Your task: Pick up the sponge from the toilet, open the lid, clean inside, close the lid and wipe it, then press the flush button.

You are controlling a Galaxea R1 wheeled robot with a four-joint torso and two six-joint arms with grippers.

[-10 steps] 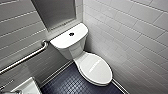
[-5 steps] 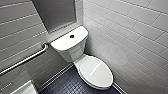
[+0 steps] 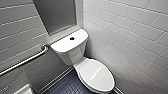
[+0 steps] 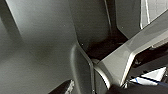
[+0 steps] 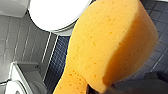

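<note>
Right wrist view, sponge (image 5: pixel 110 42) gripped by claw (image 5: pixel 98 88); lid (image 5: pixel 56 12) down

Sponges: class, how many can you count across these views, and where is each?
1. The orange sponge sits close to the right wrist camera, over the dark floor tiles beside the closed lid. Another could be hidden behind the toilet.
</note>
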